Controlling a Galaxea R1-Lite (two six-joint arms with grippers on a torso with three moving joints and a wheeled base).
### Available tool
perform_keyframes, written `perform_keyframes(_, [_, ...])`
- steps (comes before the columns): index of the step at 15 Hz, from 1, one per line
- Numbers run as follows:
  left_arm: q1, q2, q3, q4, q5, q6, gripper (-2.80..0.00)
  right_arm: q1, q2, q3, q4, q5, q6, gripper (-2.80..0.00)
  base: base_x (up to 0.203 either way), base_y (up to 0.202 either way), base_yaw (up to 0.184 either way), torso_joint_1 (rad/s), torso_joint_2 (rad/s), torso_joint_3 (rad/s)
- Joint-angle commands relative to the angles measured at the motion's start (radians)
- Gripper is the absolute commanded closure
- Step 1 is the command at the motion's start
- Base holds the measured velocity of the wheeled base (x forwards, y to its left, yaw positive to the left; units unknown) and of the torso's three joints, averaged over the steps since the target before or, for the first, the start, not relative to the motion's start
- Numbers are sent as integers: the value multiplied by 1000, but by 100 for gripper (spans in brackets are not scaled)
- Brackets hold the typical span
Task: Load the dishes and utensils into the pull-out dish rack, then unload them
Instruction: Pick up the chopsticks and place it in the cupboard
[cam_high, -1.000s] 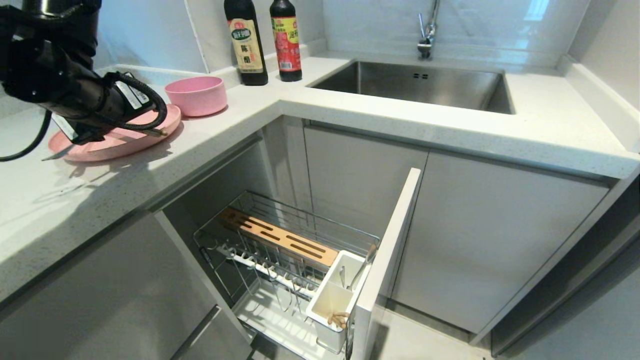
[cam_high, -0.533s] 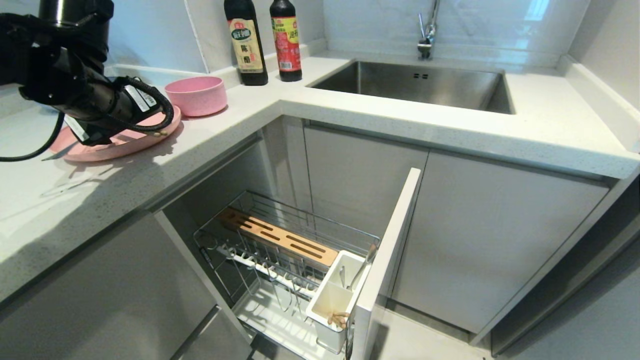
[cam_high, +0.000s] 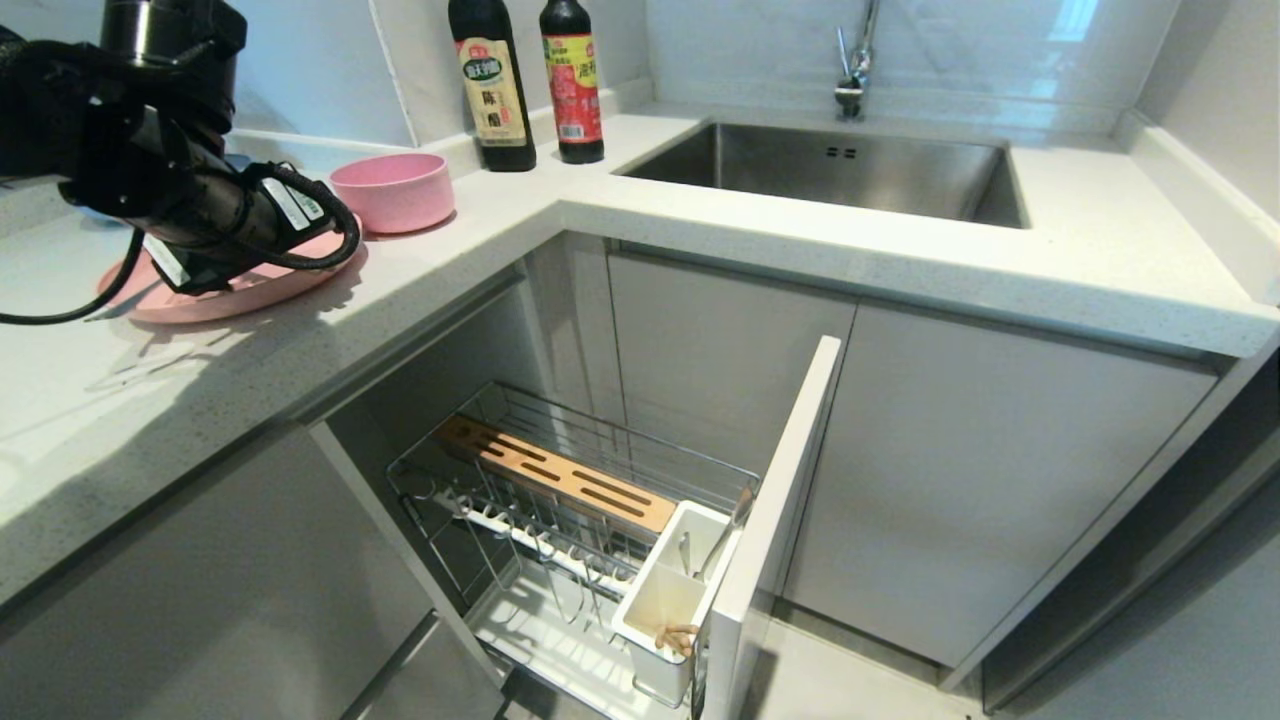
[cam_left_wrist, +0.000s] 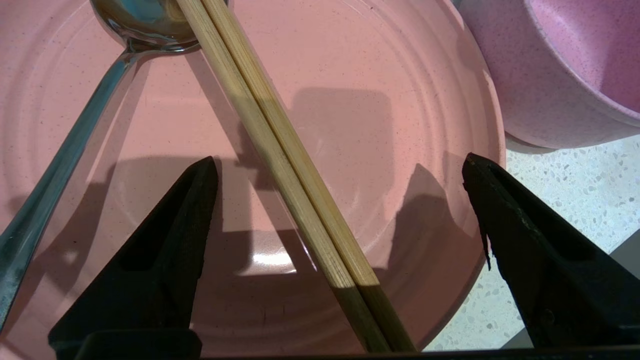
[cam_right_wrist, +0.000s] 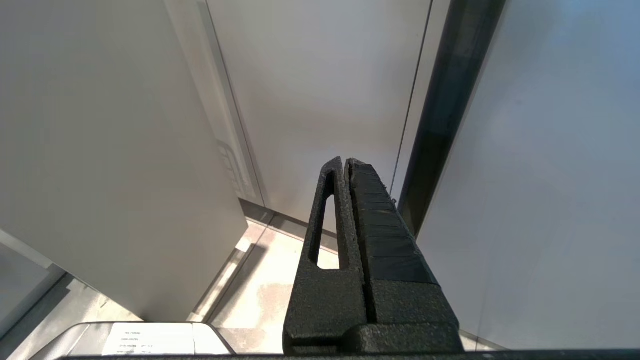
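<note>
Overhead, left gripper wide above the loaded pink plate

Up on the white speckled countertop (cam_high: 700, 235), my head camera shows the black left arm (cam_high: 180, 200) reaching over the wide shallow matte pink plate (cam_high: 240, 295), hiding most of it. From that view I cannot see the fingers at all. The small matching pink bowl (cam_high: 392, 190) sits just beside the plate, toward the two dark sauce bottles (cam_high: 530, 80) and the steel sink (cam_high: 830, 170).

The left wrist camera fills in what the head view hides. The left gripper (cam_left_wrist: 340, 165) hangs over the plate (cam_left_wrist: 350, 75) with its two black fingers (cam_left_wrist: 165, 240) spread wide, holding nothing. The pair of long light wooden chopsticks (cam_left_wrist: 280, 165) lies side by side across the plate, running between the fingers without touching either. The small metal spoon with a thin handle (cam_left_wrist: 75, 135) rests on the plate too, its scoop beside the chopsticks at their far end. The bowl (cam_left_wrist: 565, 70) stands off the plate's rim on the counter.

Only the head view shows the chrome wire pull-out dish rack (cam_high: 580, 520), drawn out below the counter on its narrow light-grey cabinet front (cam_high: 780, 500), with the bamboo slotted strip (cam_high: 560, 480) and white plastic utensil cup (cam_high: 670, 590).

The right gripper (cam_right_wrist: 347, 165) appears only in its own wrist camera, fingers pressed together, pointing at grey cabinet panels (cam_right_wrist: 320, 90) and floor.
</note>
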Motion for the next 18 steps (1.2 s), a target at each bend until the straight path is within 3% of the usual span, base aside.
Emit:
perform_keyframes(1, [0,3,1,6,2,-5,-280,0,0,2,0,0,0,0,0,0,0,0,0,0])
perform_keyframes(2, [0,3,1,6,4,-5,0,0,0,2,0,0,0,0,0,0,0,0,0,0])
perform_keyframes(5, [0,21,1,6,4,-5,0,0,0,2,0,0,0,0,0,0,0,0,0,0])
perform_keyframes(9, [0,247,1,6,4,-5,0,0,0,2,0,0,0,0,0,0,0,0,0,0])
perform_keyframes(11, [0,207,1,6,4,-5,0,0,0,2,0,0,0,0,0,0,0,0,0,0])
perform_keyframes(14, [2,11,0,5,5,-4,0,1,0,2,0,0,0,0,0,0,0,0,0,0])
perform_keyframes(18, [11,-49,-2,-12,8,-3,0,0,0,2,0,0,0,0,0,0,0,0,0,0])
